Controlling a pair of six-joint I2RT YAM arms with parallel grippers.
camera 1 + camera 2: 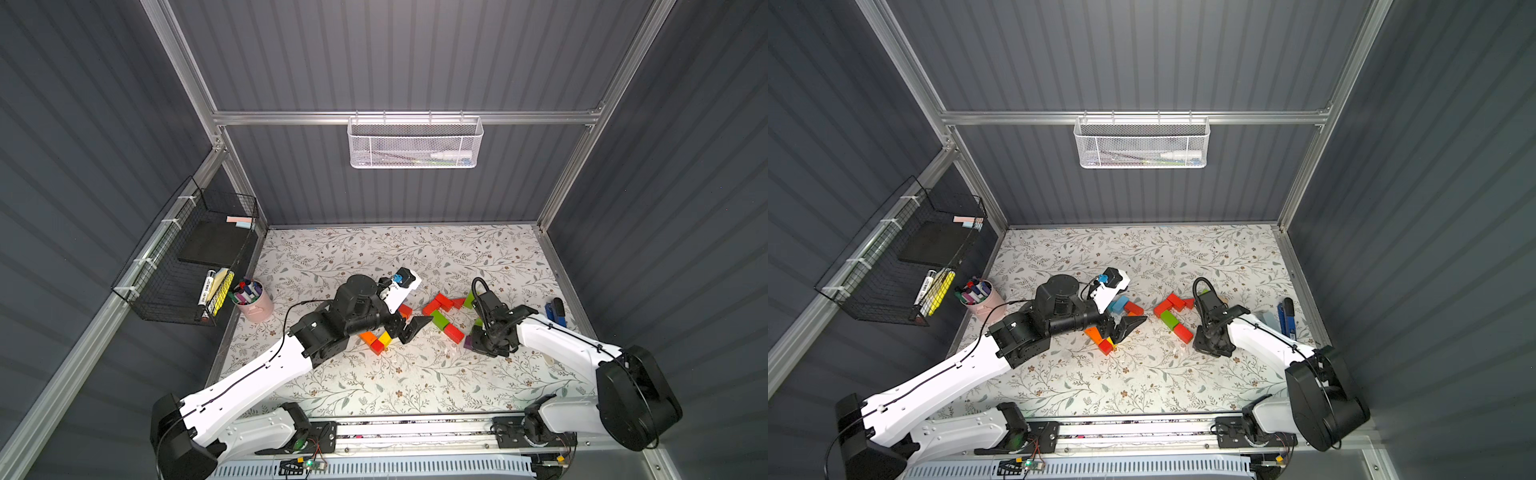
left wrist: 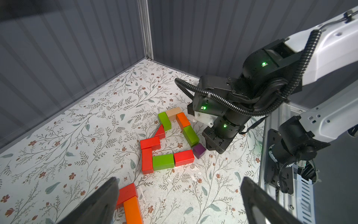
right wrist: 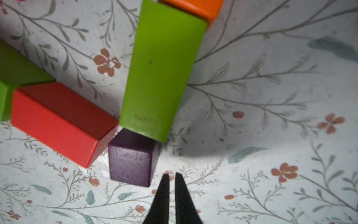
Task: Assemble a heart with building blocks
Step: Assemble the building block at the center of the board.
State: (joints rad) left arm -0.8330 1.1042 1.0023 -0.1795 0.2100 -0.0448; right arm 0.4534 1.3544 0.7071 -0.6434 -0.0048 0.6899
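Markers (image 1: 246, 291) fill pink cup (image 1: 262, 311); building blocks (image 1: 439, 319) lie on table (image 1: 415, 374)

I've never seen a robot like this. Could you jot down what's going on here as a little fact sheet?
Surface: floral table
Built so far: ring of blocks, red, green, orange and tan
Corner piece: purple cube, touching a green brick
Right gripper: shut, empty, beside the purple cube
Left gripper: open, empty, near a red, orange and yellow cluster
Also there: pink cup of markers
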